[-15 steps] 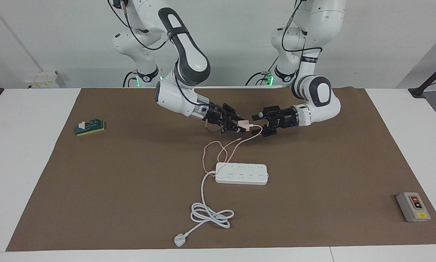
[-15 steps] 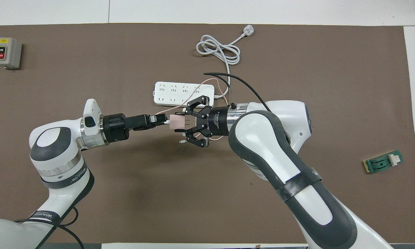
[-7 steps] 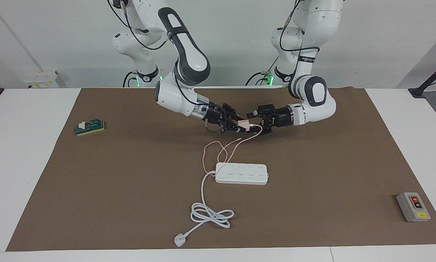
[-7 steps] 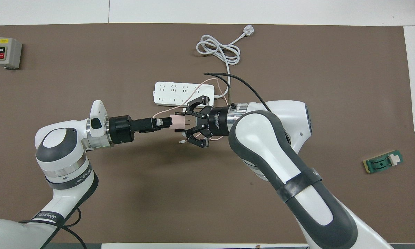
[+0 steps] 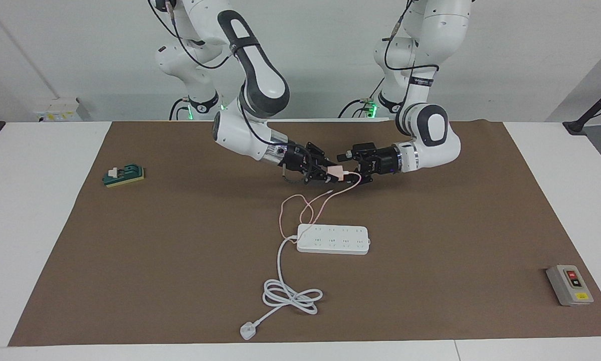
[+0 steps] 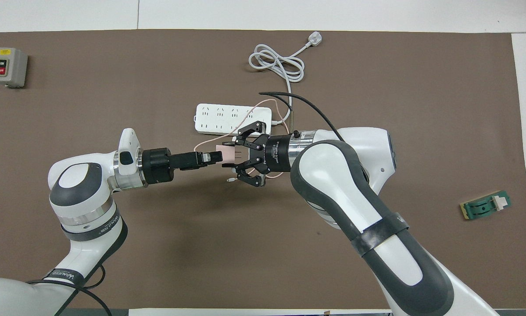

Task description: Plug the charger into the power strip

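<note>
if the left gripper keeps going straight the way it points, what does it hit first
The charger, right ahead of the open left gripper and held up in the air by the right gripper, which is shut on it. Whether they already touch is unclear.

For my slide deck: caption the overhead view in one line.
Right gripper holds the pink charger in the air while the open left gripper closes in on it, near the power strip.

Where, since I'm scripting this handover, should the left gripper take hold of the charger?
Probably on the charger, the flat cube sides at its cable end, approached from the left arm's end of the table by the open left gripper: its prongs face the right gripper, which is shut on that end.
</note>
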You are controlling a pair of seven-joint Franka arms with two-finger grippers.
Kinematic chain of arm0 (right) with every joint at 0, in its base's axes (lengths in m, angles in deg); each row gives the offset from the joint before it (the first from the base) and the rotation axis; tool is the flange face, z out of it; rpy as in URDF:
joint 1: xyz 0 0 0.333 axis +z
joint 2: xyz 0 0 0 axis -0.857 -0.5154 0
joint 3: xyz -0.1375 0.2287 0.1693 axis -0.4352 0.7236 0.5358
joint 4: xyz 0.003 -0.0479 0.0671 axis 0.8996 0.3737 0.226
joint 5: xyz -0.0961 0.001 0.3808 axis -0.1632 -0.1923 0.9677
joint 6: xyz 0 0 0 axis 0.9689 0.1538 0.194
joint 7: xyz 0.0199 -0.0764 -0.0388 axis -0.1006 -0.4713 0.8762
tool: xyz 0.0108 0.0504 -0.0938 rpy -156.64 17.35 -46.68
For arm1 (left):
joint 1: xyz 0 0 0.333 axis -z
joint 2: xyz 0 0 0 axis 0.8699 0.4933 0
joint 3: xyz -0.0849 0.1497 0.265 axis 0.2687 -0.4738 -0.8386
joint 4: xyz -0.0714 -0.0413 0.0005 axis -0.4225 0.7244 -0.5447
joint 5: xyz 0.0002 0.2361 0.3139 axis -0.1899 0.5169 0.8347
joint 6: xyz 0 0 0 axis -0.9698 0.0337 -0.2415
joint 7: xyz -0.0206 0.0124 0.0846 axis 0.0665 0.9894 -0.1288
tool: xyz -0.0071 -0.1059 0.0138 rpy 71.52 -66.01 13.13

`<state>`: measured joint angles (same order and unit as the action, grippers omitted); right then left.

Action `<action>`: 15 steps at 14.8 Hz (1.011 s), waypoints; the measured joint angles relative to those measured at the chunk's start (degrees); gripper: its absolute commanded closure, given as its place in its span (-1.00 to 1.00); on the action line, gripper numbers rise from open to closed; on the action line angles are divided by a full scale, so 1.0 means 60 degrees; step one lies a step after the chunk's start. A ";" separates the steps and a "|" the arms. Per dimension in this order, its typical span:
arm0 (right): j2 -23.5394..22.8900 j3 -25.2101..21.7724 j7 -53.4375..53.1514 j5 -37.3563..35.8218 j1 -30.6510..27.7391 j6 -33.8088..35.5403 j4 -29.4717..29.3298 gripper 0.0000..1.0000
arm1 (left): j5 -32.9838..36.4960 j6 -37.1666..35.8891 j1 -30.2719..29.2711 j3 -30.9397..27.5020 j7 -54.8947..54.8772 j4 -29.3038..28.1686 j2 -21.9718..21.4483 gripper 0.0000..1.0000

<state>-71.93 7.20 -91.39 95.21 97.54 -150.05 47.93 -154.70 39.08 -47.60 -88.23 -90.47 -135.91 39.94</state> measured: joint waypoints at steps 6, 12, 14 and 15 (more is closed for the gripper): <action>0.0000 0.0000 0.0000 0.0000 0.0000 0.0000 0.0004 1.00 | 0.0000 0.0053 0.0062 -0.0004 -0.0048 0.0000 0.0011 -1.00; 0.0002 -0.0001 0.0000 0.0000 -0.0002 0.0000 0.0004 1.00 | 0.0000 0.0389 0.0062 -0.0007 -0.0140 0.0000 0.0020 -1.00; 0.0002 -0.0004 0.0000 0.0000 -0.0004 0.0000 0.0004 1.00 | 0.0000 0.0399 0.0062 -0.0008 -0.0158 0.0000 0.0021 -1.00; 0.0003 -0.0006 0.0000 -0.0001 -0.0007 0.0000 0.0004 1.00 | 0.0000 0.0399 0.0062 -0.0008 -0.0163 0.0000 0.0021 -1.00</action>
<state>-71.91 7.16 -91.39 95.20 97.49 -150.05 47.95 -154.70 41.47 -47.23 -88.28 -91.45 -135.91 40.06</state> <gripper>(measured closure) 0.529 0.000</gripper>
